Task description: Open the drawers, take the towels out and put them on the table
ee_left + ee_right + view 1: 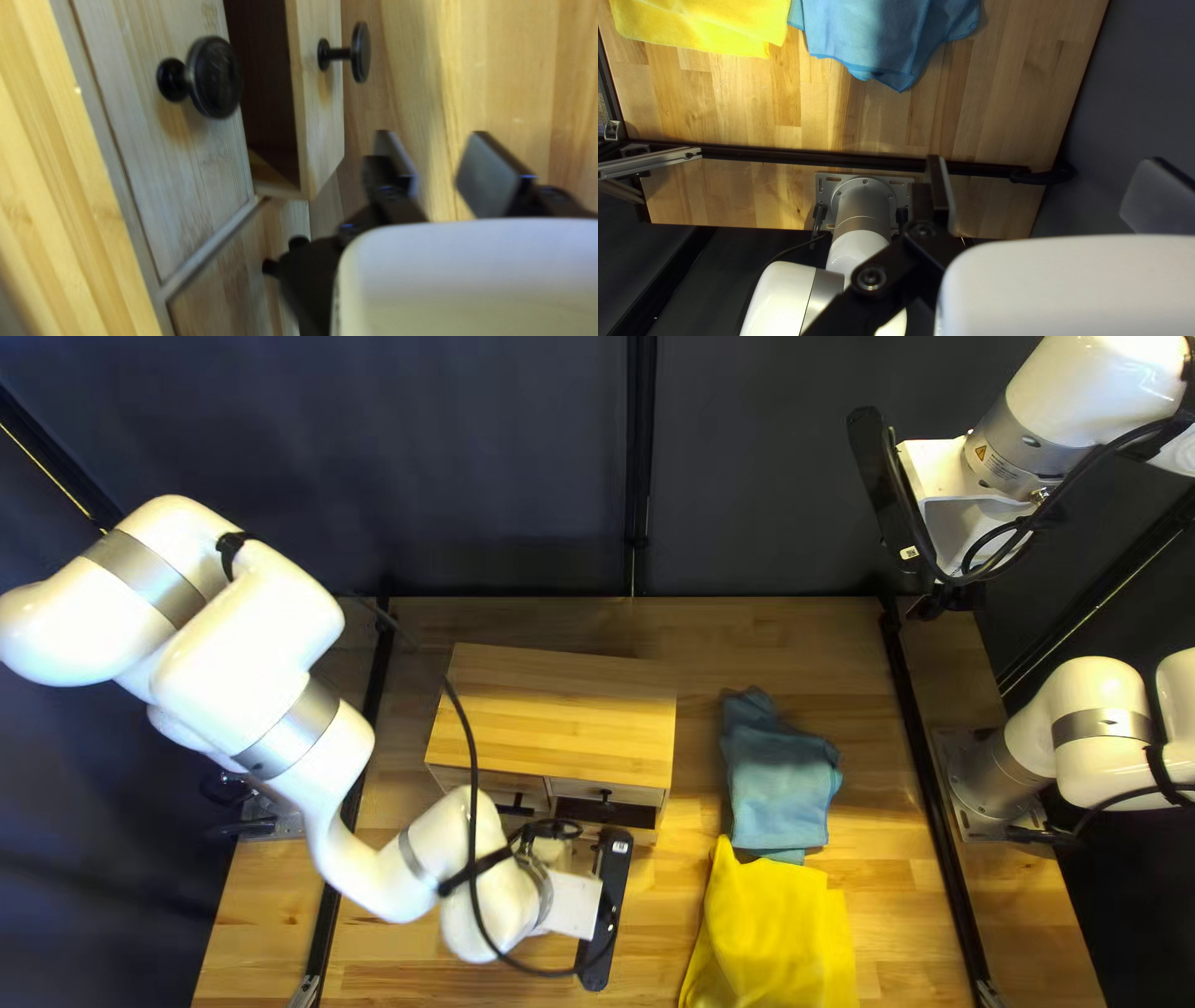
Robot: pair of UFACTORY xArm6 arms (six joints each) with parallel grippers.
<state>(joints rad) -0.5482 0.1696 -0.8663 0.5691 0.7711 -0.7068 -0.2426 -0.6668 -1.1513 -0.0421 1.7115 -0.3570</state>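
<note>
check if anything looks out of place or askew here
Nothing looks damaged or spilled. One wooden drawer with a black knob stands pulled out of the light wooden drawer box, while the drawer beside it is shut. The rumpled blue cloth towel lies askew beside the box, touching the yellow cloth towel.

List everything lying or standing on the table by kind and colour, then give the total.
Blue towel: 1
Yellow towel: 1
Wooden drawer chest: 1
Total: 3
</note>
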